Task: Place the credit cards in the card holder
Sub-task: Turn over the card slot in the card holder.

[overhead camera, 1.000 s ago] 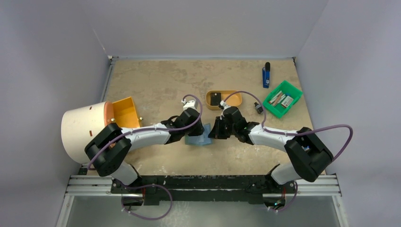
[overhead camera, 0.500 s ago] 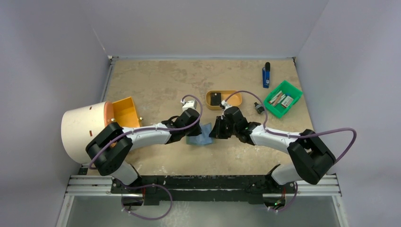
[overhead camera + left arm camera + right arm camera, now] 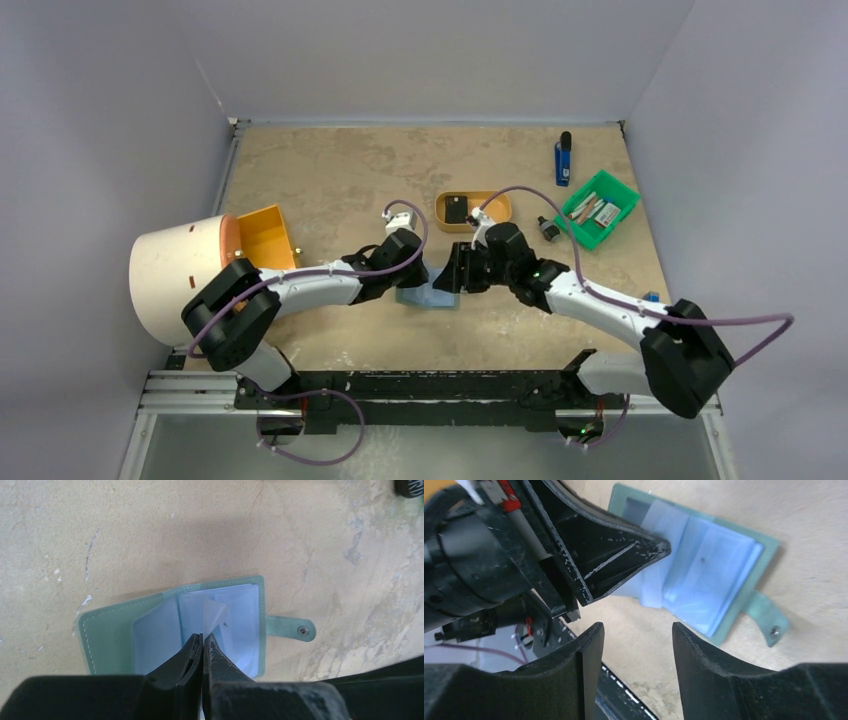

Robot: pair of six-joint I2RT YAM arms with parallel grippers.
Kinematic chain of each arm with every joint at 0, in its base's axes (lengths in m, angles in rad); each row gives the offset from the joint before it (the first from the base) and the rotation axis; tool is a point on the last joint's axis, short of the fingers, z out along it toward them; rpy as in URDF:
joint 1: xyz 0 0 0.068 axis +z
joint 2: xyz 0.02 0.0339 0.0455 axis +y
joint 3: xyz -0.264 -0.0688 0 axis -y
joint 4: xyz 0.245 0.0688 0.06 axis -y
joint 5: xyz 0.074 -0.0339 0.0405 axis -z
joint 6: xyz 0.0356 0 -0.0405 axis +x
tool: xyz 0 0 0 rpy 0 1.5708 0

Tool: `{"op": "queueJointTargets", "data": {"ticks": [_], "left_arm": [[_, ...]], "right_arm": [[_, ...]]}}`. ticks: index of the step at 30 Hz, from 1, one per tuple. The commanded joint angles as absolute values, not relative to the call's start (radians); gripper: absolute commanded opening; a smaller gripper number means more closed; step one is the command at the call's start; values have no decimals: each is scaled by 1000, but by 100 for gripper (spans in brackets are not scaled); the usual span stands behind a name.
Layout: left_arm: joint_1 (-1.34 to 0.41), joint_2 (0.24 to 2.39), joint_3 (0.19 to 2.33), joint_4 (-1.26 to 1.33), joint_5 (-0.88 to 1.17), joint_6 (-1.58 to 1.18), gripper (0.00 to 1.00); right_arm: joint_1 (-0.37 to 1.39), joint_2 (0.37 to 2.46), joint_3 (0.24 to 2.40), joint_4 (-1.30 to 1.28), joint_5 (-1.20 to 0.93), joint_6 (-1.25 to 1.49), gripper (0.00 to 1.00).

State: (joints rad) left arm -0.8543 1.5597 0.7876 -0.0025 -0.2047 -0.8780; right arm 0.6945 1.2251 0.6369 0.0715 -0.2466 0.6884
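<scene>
The sage-green card holder (image 3: 120,635) lies open and flat on the table, snap tab (image 3: 292,628) to its right, clear sleeves (image 3: 240,625) fanned up inside. My left gripper (image 3: 202,637) is shut, pinching one clear sleeve at its lower edge. From above, the card holder (image 3: 428,296) sits between both wrists. My right gripper (image 3: 636,627) stands open with nothing between its fingers, hovering just off the card holder (image 3: 719,565) on its near side. The left fingers (image 3: 624,555) cross that view. Several flat credit cards (image 3: 600,211) lie in a green bin at the right.
A tan oval tray (image 3: 492,210) with a small black square item stands behind the grippers. The green bin (image 3: 585,235) and a blue lighter (image 3: 563,160) are at the back right, an orange bin (image 3: 265,235) and a big cream cylinder (image 3: 180,275) at the left.
My right gripper has opened and its arm has swung its elbow out to the right. My left gripper has closed and stays at the card holder.
</scene>
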Motion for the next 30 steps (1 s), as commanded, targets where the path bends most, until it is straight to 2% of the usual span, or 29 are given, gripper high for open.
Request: {"op": "queueJointTargets", "data": {"ticks": [1, 7, 16, 19, 27, 30], "left_arm": [[-859, 1563, 802, 86, -178, -929, 0], [-859, 1572, 785, 119, -157, -959, 0], [-859, 1565, 767, 134, -166, -971, 0], [-860, 1566, 763, 139, -162, -973, 0], [-860, 1560, 765, 133, -159, -969, 0], [-859, 1552, 769, 123, -164, -963, 0]], "right_arm": [[698, 1314, 681, 147, -403, 715, 54], [698, 1437, 712, 204, -446, 756, 52], [686, 1499, 699, 246, -407, 788, 46], [684, 1505, 696, 262, -399, 796, 39], [683, 1508, 701, 264, -375, 793, 9], [681, 1511, 702, 264, -374, 790, 0]]}}
